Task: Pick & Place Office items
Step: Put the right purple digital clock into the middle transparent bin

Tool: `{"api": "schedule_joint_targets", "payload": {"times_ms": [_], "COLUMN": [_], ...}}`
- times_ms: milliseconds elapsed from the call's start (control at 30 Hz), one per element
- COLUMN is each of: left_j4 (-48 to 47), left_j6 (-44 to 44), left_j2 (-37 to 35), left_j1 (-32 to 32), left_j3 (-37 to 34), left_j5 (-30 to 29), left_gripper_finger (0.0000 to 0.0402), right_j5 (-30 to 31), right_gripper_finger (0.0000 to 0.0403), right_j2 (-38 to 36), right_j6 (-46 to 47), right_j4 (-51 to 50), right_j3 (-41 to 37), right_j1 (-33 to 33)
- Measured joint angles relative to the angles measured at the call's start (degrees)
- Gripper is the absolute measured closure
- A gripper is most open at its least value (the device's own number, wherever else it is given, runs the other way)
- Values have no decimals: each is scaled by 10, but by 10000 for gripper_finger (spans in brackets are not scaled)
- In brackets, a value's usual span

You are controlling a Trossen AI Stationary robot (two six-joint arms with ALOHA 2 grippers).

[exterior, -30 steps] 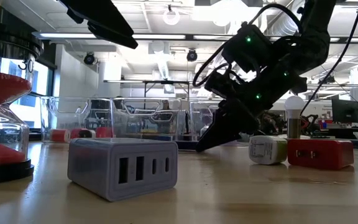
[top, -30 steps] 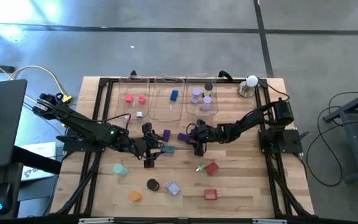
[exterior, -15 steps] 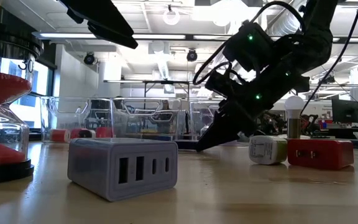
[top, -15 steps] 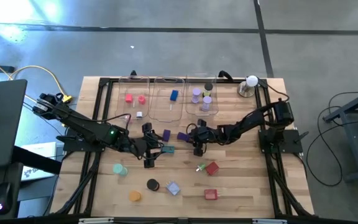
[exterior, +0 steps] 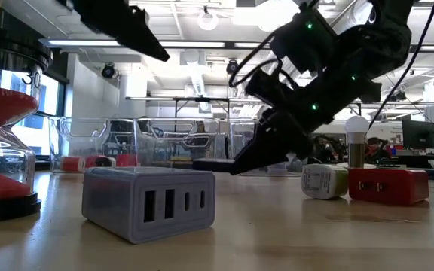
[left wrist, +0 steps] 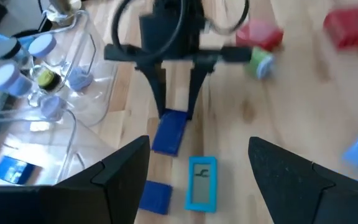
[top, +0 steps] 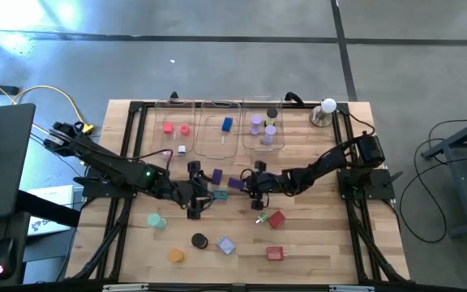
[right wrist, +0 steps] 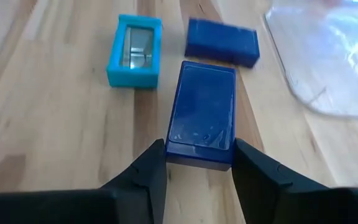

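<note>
A few pieces sit in the trays (top: 221,130) at the worktop's (top: 314,243) far edge, most remain loose; the right end effector (right wrist: 194,163) clamps a dark blue block (right wrist: 202,115), the left end effector (left wrist: 194,177) gapes empty.

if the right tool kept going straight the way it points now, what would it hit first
The right tool is shut on a dark blue block. Straight ahead, the block would probably meet the second dark blue block first; the teal piece lies off to the side.
</note>
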Motion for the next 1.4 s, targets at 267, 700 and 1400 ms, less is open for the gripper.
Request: {"api": "schedule_joint_targets", "payload": {"times_ms": [267, 700, 1400], "left_j4": [19, 120, 120], "left_j6": [107, 150, 108], "left_j2": [71, 118, 135], "left_j1": [4, 1, 70], "left_j3": [0, 0, 0], "left_j5": [-35, -122, -35], "left_gripper_finger": [137, 137, 137], "right_j5": [0, -14, -14], "right_gripper_finger": [269, 269, 269], "right_j2": [-42, -69, -69], "right_j6": [-23, -34, -37], "right_j4": [-12, -26, -24], "right_j3": [26, 31, 31], "right_j1": [3, -1, -1]}}
